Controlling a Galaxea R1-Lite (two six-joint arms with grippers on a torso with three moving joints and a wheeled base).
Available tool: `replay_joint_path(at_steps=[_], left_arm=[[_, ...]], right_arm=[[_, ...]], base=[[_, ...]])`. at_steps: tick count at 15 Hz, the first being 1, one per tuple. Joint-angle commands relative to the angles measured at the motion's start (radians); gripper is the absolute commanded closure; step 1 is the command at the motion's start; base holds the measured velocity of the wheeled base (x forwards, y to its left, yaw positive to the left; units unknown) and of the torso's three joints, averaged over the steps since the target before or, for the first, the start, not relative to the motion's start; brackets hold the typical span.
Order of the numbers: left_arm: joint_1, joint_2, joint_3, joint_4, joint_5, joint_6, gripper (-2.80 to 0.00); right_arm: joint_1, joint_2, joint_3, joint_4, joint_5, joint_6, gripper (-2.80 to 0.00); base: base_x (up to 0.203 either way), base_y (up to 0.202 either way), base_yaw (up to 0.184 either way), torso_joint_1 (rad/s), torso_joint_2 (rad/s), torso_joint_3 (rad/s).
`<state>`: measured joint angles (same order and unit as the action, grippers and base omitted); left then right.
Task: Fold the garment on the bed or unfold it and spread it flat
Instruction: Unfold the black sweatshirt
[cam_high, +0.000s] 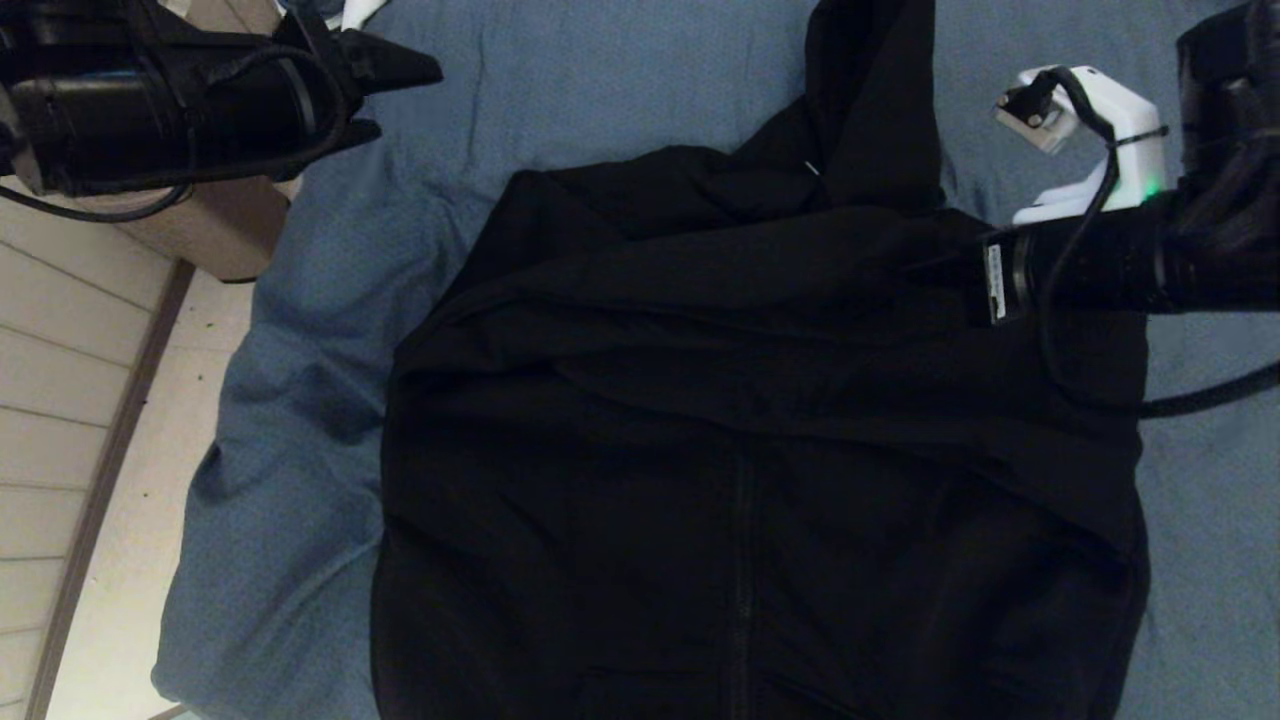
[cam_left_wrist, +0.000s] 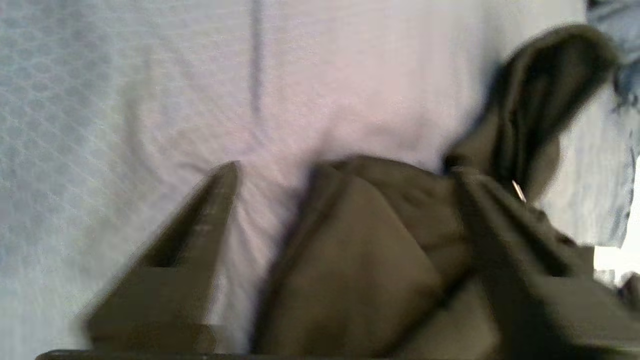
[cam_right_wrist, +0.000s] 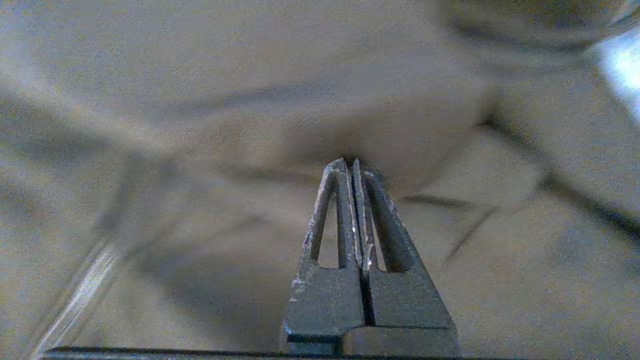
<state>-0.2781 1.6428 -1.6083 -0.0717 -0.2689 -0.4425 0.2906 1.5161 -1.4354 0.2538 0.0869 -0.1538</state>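
Large black zip-front hoodie (cam_high: 760, 470) spread across wide blue-grey sheeted bed (cam_high: 300, 330), one sleeve running to far side. Left gripper (cam_high: 400, 95) up at far left over sheet, fingers apart, holding nothing. Right gripper (cam_right_wrist: 349, 162) over hoodie's right shoulder, fingers pressed together; grip on cloth unclear.

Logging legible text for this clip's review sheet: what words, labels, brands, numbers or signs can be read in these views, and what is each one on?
No text can be read in any view.
White sticker on the right arm's wrist: printed, but too small to read.
Hoodie: no logo or print visible; the small pale fleck near its collar is too small to identify.
Bed sheet: plain, no markings.
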Motion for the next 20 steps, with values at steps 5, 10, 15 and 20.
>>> replay_joint_path(at_steps=[5,10,15,20], left_arm=[[-0.129,-0.077,0.071,0.016,0.004,0.041,0.00],[-0.342,0.086,-0.030,0.101,0.083,0.140,0.00],[-0.536,0.150,-0.228,0.224,0.168,0.222,0.00],[-0.759,0.213,-0.317,0.293,0.322,0.293,-2.80]], right_arm=[[-0.030,0.053,-0.162,-0.023,0.037,0.059,0.00],[-0.025,0.058,-0.192,-0.022,0.056,0.079,0.00],[-0.043,0.062,-0.197,-0.024,0.074,0.084,0.00],[-0.166,0.076,-0.190,-0.024,0.128,0.093,0.00]], base=[[0.000,0.000,0.000,0.000,0.00,0.000],[0.000,0.000,0.000,0.000,0.00,0.000],[0.000,0.000,0.000,0.000,0.00,0.000],[0.000,0.000,0.000,0.000,0.00,0.000]])
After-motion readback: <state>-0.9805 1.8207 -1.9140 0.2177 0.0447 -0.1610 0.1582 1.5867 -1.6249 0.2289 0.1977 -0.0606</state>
